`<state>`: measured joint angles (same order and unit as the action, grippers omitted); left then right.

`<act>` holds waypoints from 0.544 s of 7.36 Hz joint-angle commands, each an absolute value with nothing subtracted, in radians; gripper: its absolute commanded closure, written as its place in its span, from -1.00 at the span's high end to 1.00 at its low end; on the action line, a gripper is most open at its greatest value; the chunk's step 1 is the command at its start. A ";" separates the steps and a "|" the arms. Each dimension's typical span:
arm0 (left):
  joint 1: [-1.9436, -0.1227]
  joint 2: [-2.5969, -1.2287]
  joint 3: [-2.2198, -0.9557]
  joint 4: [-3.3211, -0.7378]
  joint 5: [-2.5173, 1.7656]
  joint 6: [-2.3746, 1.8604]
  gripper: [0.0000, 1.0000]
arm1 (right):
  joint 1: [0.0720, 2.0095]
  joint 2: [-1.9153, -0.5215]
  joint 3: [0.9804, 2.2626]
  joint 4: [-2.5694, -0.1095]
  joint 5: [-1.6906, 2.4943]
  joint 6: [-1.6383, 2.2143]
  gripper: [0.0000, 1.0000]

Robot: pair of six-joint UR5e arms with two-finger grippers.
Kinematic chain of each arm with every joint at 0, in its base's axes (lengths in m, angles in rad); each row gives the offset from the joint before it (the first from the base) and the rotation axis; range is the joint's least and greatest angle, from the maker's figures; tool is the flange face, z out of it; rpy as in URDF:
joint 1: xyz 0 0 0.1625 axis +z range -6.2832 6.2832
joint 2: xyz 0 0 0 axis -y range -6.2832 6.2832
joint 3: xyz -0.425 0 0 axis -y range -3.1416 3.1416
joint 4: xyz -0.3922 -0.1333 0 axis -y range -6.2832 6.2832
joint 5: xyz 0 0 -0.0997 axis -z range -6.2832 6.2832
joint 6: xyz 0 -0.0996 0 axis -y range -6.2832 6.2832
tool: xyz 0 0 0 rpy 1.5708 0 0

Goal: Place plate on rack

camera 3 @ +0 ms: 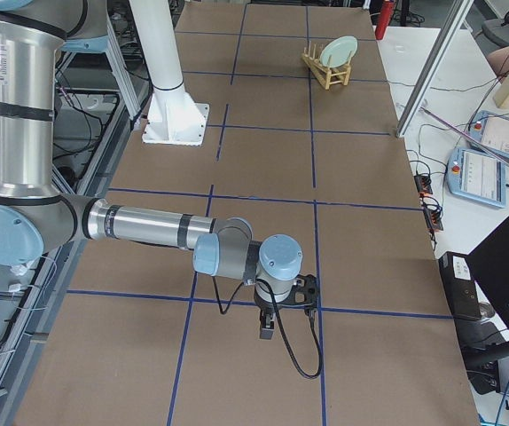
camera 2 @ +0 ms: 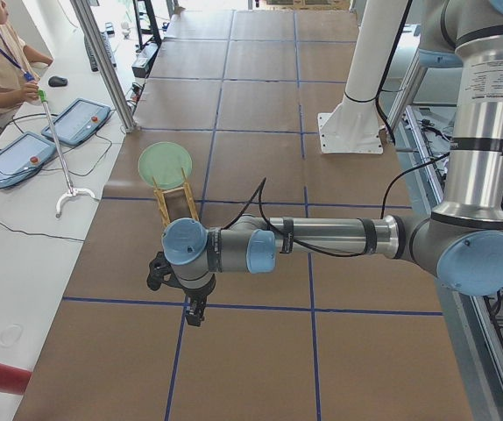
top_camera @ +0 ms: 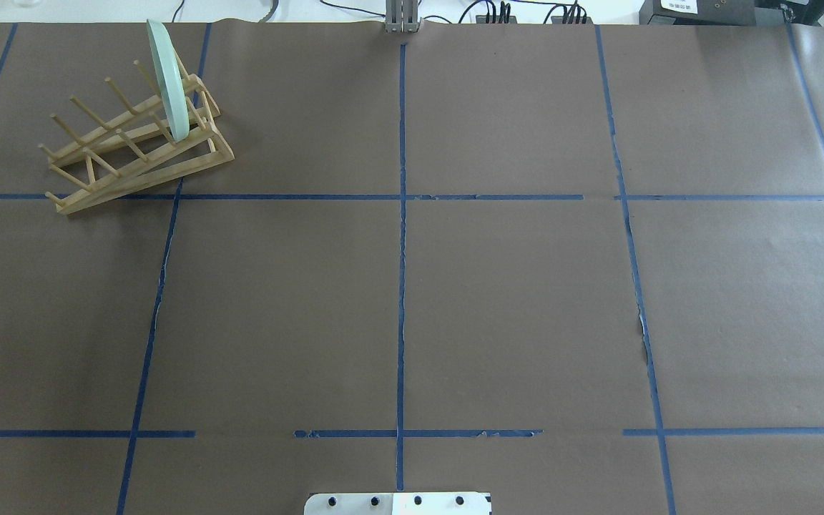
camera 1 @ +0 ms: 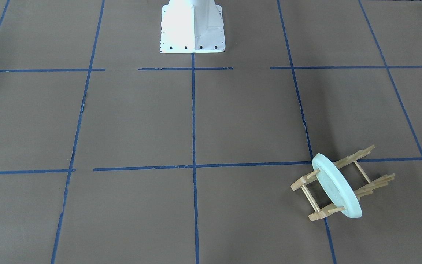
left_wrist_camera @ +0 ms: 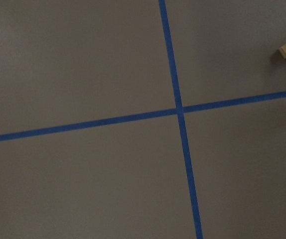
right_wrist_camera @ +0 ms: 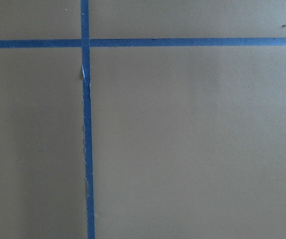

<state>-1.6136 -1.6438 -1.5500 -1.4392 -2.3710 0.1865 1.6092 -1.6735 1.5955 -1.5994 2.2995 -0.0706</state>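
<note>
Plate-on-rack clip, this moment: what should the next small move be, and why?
Likely none, or at most a retreat to home. The plate stands on edge between the pegs of the rack, and the left gripper and right gripper hang clear of it, so the placement looks finished.

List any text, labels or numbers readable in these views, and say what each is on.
No text can be read anywhere.
black box's white label: print too small to read.
left arm's label: lines of print, blurred.
right arm's label: lines of print, blurred.
</note>
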 commanded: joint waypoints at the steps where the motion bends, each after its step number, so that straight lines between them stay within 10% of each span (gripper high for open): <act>1: -1.614 -1.684 -1.619 -1.295 -2.375 0.192 1.00 | 1.609 -1.674 1.595 -1.598 2.299 -0.069 1.00; 4: -1.614 -1.664 -1.559 -1.542 -2.376 0.189 1.00 | 1.609 -1.674 1.595 -1.598 2.299 -0.071 1.00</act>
<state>-1.6131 -1.6709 -1.5874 -1.4152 -2.3740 0.1863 1.6092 -1.6736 1.5953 -1.5995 2.2994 -0.0704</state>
